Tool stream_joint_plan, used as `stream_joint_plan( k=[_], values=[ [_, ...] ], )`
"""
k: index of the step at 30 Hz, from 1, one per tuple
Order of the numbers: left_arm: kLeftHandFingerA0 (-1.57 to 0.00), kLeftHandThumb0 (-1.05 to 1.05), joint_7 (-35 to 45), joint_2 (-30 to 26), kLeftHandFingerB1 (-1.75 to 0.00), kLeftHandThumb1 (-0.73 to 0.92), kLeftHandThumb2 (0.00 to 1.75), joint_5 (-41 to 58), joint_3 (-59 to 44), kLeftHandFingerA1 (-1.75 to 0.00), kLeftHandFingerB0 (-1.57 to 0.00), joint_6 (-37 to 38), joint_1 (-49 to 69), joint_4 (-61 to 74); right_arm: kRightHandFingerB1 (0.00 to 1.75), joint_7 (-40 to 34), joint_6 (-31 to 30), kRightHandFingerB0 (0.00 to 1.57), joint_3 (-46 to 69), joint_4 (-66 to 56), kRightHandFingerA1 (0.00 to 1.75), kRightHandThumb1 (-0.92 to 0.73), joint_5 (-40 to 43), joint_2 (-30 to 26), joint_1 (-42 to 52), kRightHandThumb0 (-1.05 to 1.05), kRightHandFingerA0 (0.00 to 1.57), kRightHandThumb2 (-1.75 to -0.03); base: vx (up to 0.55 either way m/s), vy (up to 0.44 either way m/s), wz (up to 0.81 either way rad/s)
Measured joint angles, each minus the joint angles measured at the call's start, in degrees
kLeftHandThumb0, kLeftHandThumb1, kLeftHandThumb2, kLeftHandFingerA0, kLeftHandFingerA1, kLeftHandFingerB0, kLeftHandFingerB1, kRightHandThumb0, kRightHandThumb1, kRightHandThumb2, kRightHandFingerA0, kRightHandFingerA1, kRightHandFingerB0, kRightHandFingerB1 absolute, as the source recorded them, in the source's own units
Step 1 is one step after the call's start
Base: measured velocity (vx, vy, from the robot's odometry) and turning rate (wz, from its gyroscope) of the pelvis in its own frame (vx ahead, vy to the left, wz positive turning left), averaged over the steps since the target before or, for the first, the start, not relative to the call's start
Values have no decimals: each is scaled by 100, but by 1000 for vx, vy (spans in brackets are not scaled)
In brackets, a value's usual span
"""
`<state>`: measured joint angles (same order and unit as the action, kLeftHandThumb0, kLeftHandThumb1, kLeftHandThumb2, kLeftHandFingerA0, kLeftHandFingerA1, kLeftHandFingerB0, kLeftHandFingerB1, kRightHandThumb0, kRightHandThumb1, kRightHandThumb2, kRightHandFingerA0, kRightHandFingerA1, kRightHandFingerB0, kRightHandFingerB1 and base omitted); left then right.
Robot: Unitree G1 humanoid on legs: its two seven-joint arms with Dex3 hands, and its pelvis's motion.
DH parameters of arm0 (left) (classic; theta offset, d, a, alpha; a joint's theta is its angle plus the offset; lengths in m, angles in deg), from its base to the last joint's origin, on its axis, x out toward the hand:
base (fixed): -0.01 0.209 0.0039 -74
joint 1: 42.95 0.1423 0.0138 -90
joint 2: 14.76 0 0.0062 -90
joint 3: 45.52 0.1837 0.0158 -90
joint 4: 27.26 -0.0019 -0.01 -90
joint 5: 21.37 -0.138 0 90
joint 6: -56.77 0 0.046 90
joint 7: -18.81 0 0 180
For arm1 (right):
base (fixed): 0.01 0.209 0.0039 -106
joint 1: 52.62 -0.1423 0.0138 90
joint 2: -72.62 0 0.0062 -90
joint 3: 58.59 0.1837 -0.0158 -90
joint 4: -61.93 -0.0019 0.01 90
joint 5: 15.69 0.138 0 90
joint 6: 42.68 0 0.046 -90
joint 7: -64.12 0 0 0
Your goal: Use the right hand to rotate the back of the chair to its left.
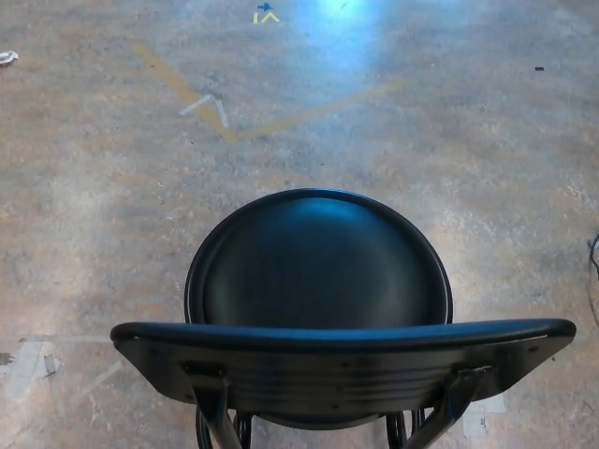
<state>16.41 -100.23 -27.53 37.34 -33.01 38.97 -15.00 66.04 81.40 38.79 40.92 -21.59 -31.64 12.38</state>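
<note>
A black chair stands on the floor right below me in the head view. Its round seat [323, 257] faces away from me. The curved black backrest [342, 360] spans the lower part of the picture, nearest to me, on two dark struts. The legs are mostly hidden under the seat. Neither of my hands shows in the picture.
Worn grey-brown concrete floor [94, 187] lies all around the chair. Yellow and white tape marks [217, 112] cross it farther away, with a small yellow arrow [266, 16] at the top. A black cable [593, 262] lies at the right edge. White tape patches [28, 360] sit lower left.
</note>
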Motion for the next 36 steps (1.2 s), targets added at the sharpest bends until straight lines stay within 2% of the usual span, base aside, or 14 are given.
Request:
stream_joint_plan(
  k=[1, 2, 4, 5, 6, 8, 11, 18, 19, 20, 30, 32, 33, 36],
  values=[
    [-63, -46, -1, 0, -45, 77, 63, 0, -9, -52, -56, 1, 0, 0, 67, 40, 27, 0, -43, -26, 64, -55, -11, -32, 4, -105, 0, -110, 0, 0, 0],
    [-64, -46, -2, 0, -45, 77, 63, 1, -22, -53, -55, 2, 0, 0, 28, 68, 53, 0, -83, -54, 21, -77, -24, -63, 7, -105, 0, -57, 0, 0, 0],
    [-63, -48, -12, 6, -44, 78, 63, 14, -86, -52, -56, 4, -1, 0, 67, 132, 119, 0, -143, -116, 63, -55, -32, -110, 24, -105, 0, -110, 0, 0, 0],
    [-63, -48, -15, 9, -44, 78, 63, 19, -109, -52, -56, 6, 0, 0, 67, 174, 151, 0, -165, -151, 63, -55, -31, -125, 37, -105, 0, -110, 0, 0, 0],
    [-63, -47, -17, 14, -45, 78, 64, 18, -121, -53, -56, 8, -1, 0, 21, 234, 206, 0, -198, -201, 15, -75, -31, -149, 54, -105, 0, -54, 0, 0, 0],
    [-62, -47, -18, 16, -44, 75, 63, 12, -111, -52, -56, 8, -4, 0, 63, 276, 253, 0, -223, -227, 61, -53, -32, -168, 63, -105, 0, -109, 0, 0, 0],
    [-62, -49, -21, 18, -43, 76, 63, 11, -114, -51, -55, 10, -18, 0, 1, 345, 367, 0, -307, -380, 7, -77, -55, -230, 108, -105, 0, -62, 0, 0, 0],
    [-59, -47, -20, 3, -45, 74, 62, -28, -3, -54, -55, -9, -84, -11, 0, 397, 571, 0, -581, -947, 0, -74, -212, -311, 332, -105, 0, -71, 0, 0, 0],
    [-60, -50, -20, 0, -44, 75, 62, -39, 16, -52, -56, -11, -92, -12, 48, 394, 599, 0, -649, -1073, 42, -54, -257, -319, 396, -105, 0, -109, 0, 0, 0],
    [-60, -49, -20, 0, -44, 76, 63, -40, 14, -52, -55, -10, -90, -11, 0, 389, 625, 0, -710, -1179, 0, -74, -294, -321, 450, -105, 0, -72, 0, 0, 0],
    [-61, -50, -46, -2, -44, 77, 64, -39, -41, -51, -55, -2, -64, -11, 5, 240, 667, 0, -1242, -2333, 3, -79, -882, -323, 921, -105, 0, -67, 0, 0, 0],
    [-62, -48, -46, -2, -45, 78, 64, -35, -63, -52, -54, -2, -66, -11, 48, 236, 649, 0, -1289, -2566, 46, -54, -945, -322, 1002, -105, 0, -108, 0, 0, 0],
    [-62, -49, -46, -2, -44, 78, 64, -31, -76, -51, -55, -2, -68, -10, 5, 236, 639, 0, -1315, -2686, 3, -73, -968, -322, 1033, -105, 0, -64, 0, 0, 0],
    [-63, -49, -47, -4, -44, 78, 64, -30, -89, -50, -56, -10, -81, -10, 8, 249, 612, 0, -1366, -2923, 6, -71, -1025, -322, 1094, -105, 0, -63, 0, 0, 0]
  ],
)
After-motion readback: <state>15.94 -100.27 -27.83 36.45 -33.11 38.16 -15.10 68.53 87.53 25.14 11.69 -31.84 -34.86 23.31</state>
